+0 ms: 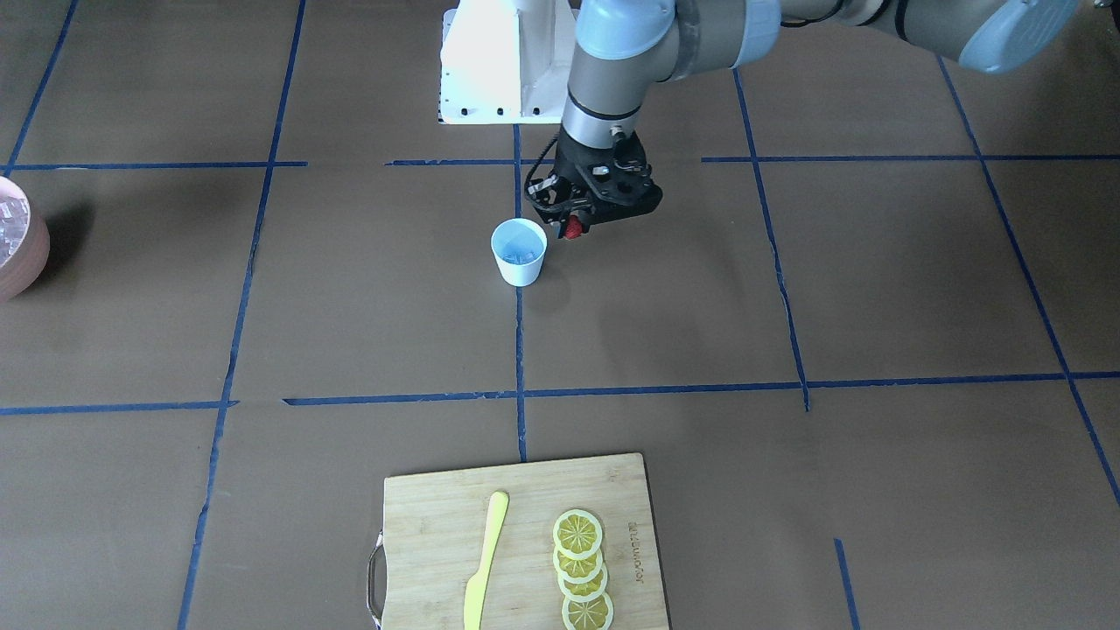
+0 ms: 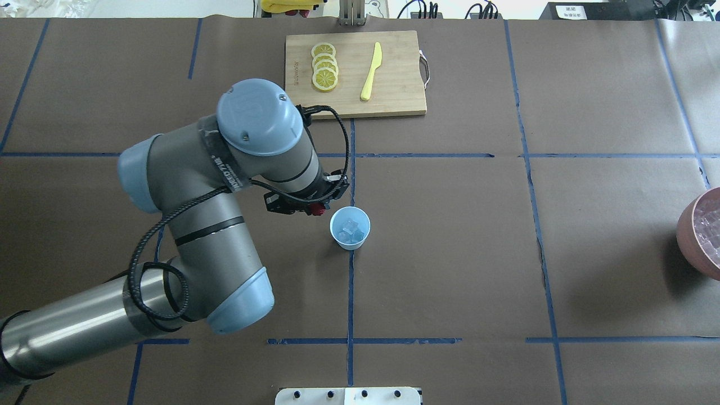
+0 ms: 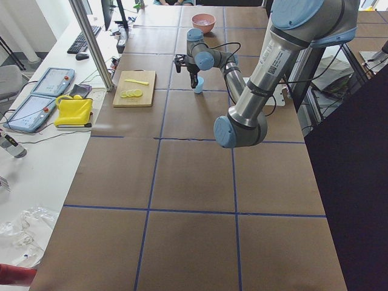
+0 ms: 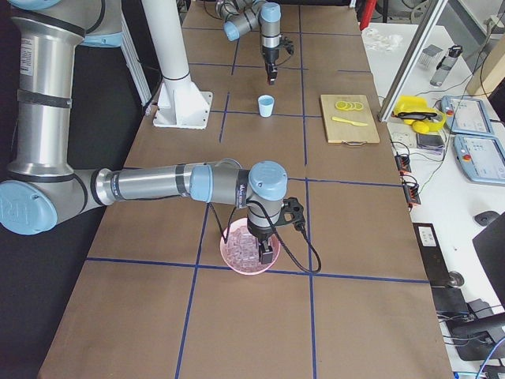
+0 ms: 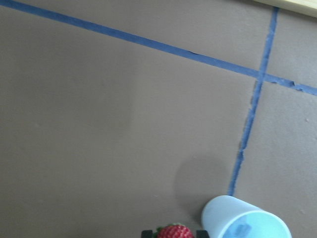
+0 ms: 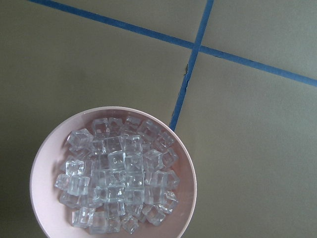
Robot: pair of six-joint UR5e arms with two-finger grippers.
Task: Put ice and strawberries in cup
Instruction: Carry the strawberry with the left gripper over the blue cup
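Note:
My left gripper (image 2: 316, 210) is shut on a small red strawberry (image 1: 573, 229) and holds it above the table, just beside the rim of the pale-blue cup (image 2: 350, 227), on the robot's left of it. The cup stands upright near the table's middle with a few clear ice cubes (image 2: 350, 229) in it. In the left wrist view the strawberry (image 5: 174, 232) sits between the fingers, with the cup (image 5: 245, 220) to its right. My right gripper (image 4: 267, 254) hangs over the pinkish bowl (image 6: 39, 163), which holds several ice cubes (image 6: 119, 173). I cannot tell whether it is open or shut.
A wooden cutting board (image 2: 394, 84) lies at the far edge with lemon slices (image 2: 324, 73) and a yellow knife (image 2: 371, 71). The bowl (image 2: 689, 236) sits at the table's right end. The robot's white base (image 1: 499, 61) stands behind the cup.

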